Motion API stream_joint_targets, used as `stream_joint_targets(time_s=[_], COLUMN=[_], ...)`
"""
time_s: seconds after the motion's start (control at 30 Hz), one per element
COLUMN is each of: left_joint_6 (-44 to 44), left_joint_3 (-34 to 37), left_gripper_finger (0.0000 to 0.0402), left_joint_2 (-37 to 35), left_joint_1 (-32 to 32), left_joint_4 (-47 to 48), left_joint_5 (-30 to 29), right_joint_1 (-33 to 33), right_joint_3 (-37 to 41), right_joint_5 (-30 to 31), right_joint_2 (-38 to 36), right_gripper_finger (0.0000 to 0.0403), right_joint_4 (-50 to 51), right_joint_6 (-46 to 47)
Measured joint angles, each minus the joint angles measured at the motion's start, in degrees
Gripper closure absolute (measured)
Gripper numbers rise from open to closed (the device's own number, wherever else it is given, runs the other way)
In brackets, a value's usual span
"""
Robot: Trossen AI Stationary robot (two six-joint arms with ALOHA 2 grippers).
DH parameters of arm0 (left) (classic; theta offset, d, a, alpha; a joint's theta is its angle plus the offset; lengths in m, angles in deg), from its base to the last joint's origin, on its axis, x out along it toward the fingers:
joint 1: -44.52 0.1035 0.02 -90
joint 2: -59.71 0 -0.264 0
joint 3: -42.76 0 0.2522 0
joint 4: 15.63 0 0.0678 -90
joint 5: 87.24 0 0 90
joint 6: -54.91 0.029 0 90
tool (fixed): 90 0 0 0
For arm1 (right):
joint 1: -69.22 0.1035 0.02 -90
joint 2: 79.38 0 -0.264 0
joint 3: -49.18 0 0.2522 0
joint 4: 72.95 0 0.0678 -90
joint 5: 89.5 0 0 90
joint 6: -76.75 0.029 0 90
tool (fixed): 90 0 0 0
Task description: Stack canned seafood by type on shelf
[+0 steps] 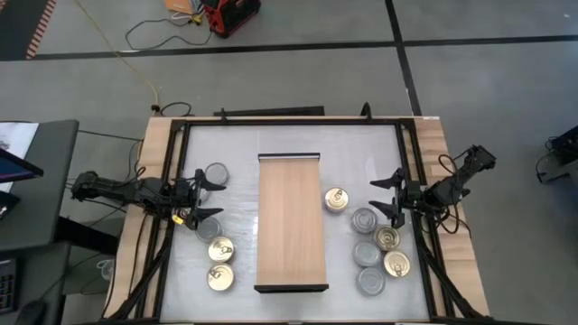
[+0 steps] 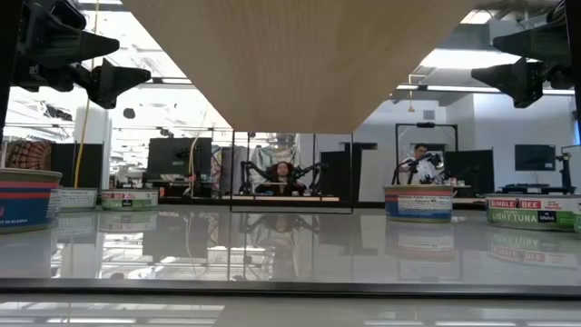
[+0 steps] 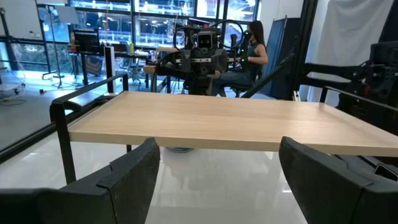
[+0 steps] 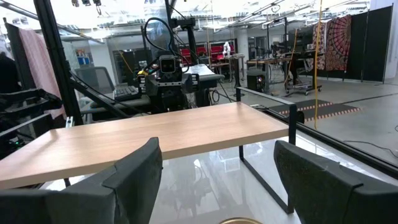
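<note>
The shelf point(image 1: 291, 223) is a long light-wood board on dark metal legs, standing in the middle of the white table. Round flat cans of seafood rest on the tabletop on both sides of it. On the left are two silver-lidded cans point(image 1: 215, 173) and two gold-lidded ones point(image 1: 221, 249) point(image 1: 219, 276). On the right are a gold-lidded can point(image 1: 336, 199) beside the shelf and several more point(image 1: 387, 238) point(image 1: 371, 281). My left gripper point(image 1: 210, 199) hangs open at the table's left, pointing level at the shelf point(image 3: 217, 124). My right gripper point(image 1: 381, 197) hangs open at the right, also facing the shelf point(image 4: 155, 140). Neither touches anything.
A dark frame point(image 1: 289, 117) runs along the table's edges. In the low view, cans point(image 2: 418, 202) point(image 2: 531, 209) point(image 2: 127, 198) stand on the glossy top on either side of the raised board point(image 2: 300, 64). Beyond the table are people at desks, other robot arms and cables on the floor.
</note>
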Motion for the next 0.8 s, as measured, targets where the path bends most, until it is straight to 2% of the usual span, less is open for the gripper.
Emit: stream_joint_targets(time_s=[0.23, 0.4, 0.57, 0.8], left_joint_6=[0.0, -0.3, -0.5, -4.4], left_joint_3=[0.0, 0.0, 0.0, 0.0], left_gripper_finger=[0.0086, 0.0086, 0.0086, 0.0086], left_joint_2=[0.0, 0.0, 0.0, 0.0], left_joint_1=[0.0, 0.0, 0.0, 0.0], left_joint_4=[0.0, -1.5, -3.9, -2.2], left_joint_5=[0.0, 0.0, 0.0, 1.3], right_joint_1=[0.0, -0.1, -0.1, -0.1], right_joint_3=[0.0, 0.0, 0.0, 0.0], right_joint_5=[0.0, 0.2, 0.2, 0.2], right_joint_2=[0.0, 0.0, 0.0, 0.0], right_gripper_finger=[0.0072, 0.0072, 0.0072, 0.0072], right_joint_4=[0.0, -1.3, -1.7, -2.6], right_joint_6=[0.0, -4.8, -4.8, -2.8])
